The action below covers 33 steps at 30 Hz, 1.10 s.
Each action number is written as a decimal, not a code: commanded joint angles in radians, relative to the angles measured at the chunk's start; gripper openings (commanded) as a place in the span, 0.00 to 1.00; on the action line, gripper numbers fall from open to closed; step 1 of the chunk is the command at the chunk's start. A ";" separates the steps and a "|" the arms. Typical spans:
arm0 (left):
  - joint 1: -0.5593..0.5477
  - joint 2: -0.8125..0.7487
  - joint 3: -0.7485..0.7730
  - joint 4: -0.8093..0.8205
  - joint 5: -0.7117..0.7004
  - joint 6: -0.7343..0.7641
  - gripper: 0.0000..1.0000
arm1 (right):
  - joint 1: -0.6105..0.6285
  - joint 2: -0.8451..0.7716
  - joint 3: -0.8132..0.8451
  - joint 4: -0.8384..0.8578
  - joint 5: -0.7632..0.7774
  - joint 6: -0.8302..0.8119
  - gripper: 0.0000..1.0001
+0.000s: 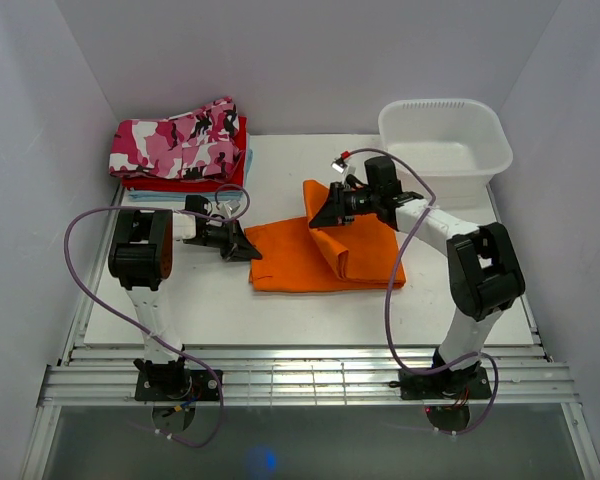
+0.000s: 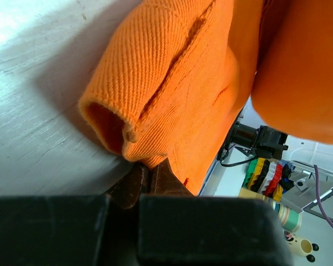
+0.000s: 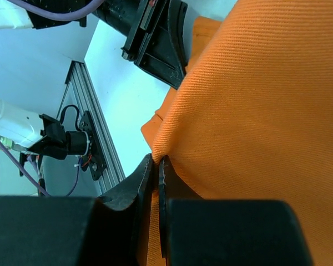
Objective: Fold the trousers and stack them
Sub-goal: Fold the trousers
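Trousers [image 1: 300, 265] folded mid-table; left tool [image 1: 250, 249] pinches their left edge, right tool [image 1: 319, 214] clamps raised fold near centre.

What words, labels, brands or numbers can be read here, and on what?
None can be read. The orange trousers, the camouflage garment and the white tub show no lettering. The coloured items in the background of the left wrist view are too small and blurred to tell.

White tub [image 1: 477, 162], camouflage garment [image 1: 180, 140]
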State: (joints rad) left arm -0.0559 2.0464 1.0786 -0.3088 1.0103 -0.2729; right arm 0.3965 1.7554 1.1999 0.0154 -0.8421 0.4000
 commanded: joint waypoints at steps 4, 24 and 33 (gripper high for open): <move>-0.025 0.057 -0.034 0.022 -0.162 0.038 0.00 | 0.080 0.079 0.035 0.215 0.014 0.138 0.08; -0.036 0.066 -0.065 0.034 -0.214 0.028 0.00 | 0.238 0.277 0.145 0.251 0.192 0.332 0.08; -0.036 0.070 -0.077 0.046 -0.213 0.008 0.00 | 0.291 0.341 0.227 0.225 0.273 0.388 0.08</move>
State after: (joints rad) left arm -0.0612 2.0521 1.0534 -0.2523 1.0321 -0.3164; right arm 0.6575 2.0895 1.3586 0.2104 -0.6064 0.7517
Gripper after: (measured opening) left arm 0.032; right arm 0.089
